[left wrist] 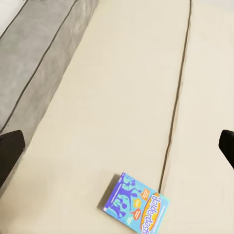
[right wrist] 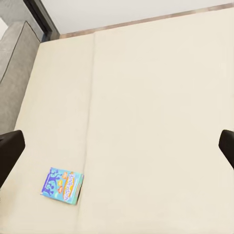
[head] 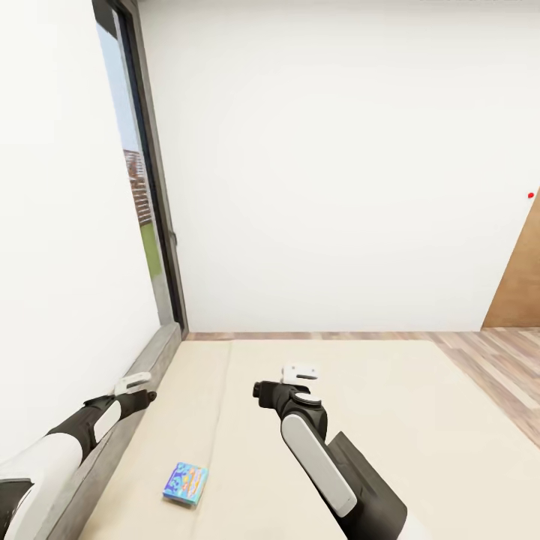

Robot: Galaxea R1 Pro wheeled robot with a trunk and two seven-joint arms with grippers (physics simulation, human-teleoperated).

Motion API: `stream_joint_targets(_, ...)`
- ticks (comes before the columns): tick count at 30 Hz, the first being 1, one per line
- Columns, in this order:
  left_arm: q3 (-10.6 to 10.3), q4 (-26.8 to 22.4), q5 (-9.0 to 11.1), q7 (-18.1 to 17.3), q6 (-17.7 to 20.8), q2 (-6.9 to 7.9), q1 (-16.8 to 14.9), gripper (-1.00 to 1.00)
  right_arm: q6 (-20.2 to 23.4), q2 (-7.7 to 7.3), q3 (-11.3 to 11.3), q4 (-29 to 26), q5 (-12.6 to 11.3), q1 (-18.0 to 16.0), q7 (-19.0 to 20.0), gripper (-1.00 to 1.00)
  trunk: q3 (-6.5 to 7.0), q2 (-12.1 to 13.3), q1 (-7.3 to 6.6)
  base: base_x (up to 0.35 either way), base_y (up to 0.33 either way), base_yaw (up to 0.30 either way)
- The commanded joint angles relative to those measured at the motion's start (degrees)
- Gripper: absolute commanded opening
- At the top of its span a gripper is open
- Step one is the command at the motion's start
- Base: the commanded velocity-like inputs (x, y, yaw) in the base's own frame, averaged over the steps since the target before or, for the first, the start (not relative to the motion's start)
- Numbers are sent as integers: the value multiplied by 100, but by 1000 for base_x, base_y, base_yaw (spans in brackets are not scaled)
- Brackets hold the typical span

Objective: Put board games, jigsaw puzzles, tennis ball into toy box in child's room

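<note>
Blue board game (head: 184,484) lies flat on the bed (head: 375,420), on the left mattress half just beside the centre seam, long axis running roughly across the bed twd the grey headboard (head: 127,420). Left gripper (head: 135,384) and right gripper (head: 300,373) hover above, both spread wide, holding nothing.

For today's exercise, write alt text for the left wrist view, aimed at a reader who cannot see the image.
A small blue board game box lies flat on the beige mattress of the bed, just beside the seam between its two parts. The grey headboard borders the mattress, and the open left gripper's dark fingertips show at either edge.
</note>
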Motion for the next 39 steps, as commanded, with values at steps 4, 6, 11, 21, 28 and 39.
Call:
stream_joint_targets(4,-16,-7,35,-8,29,4,2,100,20,-2,-1,-4,-38,-5,-48,100,-3,-5,3,0,192,-116)
stream_joint_targets(6,-16,-7,36,-8,29,2,2,100,20,-4,-5,-4,-38,-5,-47,100,-3,-5,3,0,162,-141)
stream_joint_targets(11,-16,-3,40,-8,27,-2,2,100,20,-8,0,-4,-38,-5,-47,100,-3,-5,3,0,56,-51)
stream_joint_targets(21,-16,0,41,-8,23,-5,3,100,20,-8,17,-4,-38,-5,-47,100,-3,-5,3,0,8,-7)
stream_joint_targets(28,-16,1,41,-8,27,-5,3,100,20,-1,24,-1,-39,-5,-47,100,-3,-5,3,0,55,0)
stream_joint_targets(39,-16,1,41,-8,20,-5,12,100,20,4,21,12,-39,-5,-39,100,-3,-5,3,0,14,0)
